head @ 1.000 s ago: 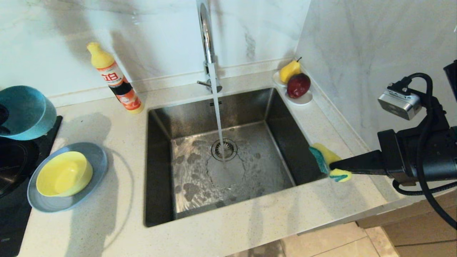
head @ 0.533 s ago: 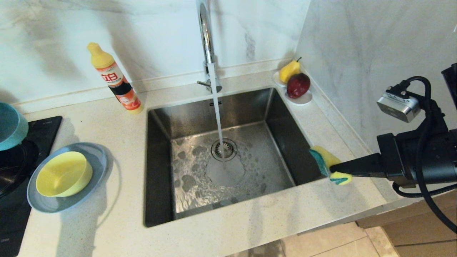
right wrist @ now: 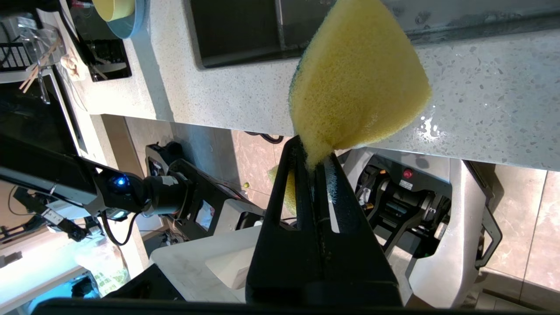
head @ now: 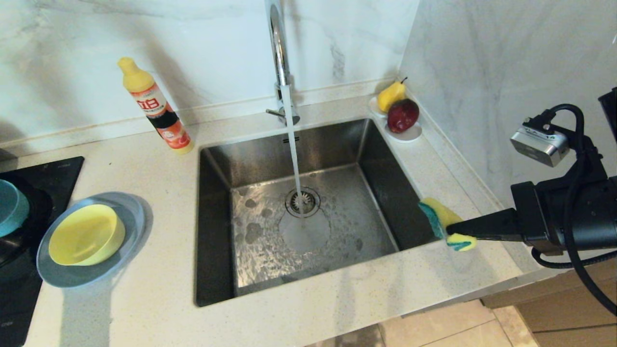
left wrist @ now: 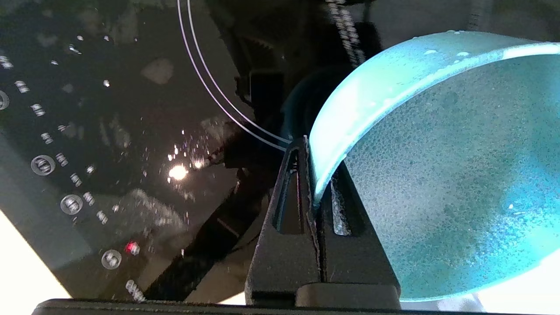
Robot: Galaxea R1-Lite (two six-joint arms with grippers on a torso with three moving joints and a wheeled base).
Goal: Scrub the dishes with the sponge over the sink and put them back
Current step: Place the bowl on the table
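Two claws clamping: left claw (left wrist: 313,192) pinching wet, slippery teal bowl (left wrist: 437,175) rim; right claw (right wrist: 317,168) squeezing soft sponge (right wrist: 356,83) waist.

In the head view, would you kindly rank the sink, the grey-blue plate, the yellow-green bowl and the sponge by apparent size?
Largest to smallest:
1. sink
2. grey-blue plate
3. yellow-green bowl
4. sponge, partly hidden by the right pincer

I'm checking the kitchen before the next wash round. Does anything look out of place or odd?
The faucet runs into the sink with nothing under it. The teal bowl, pinched by the left gripper, is over the black cooktop, not the sink.
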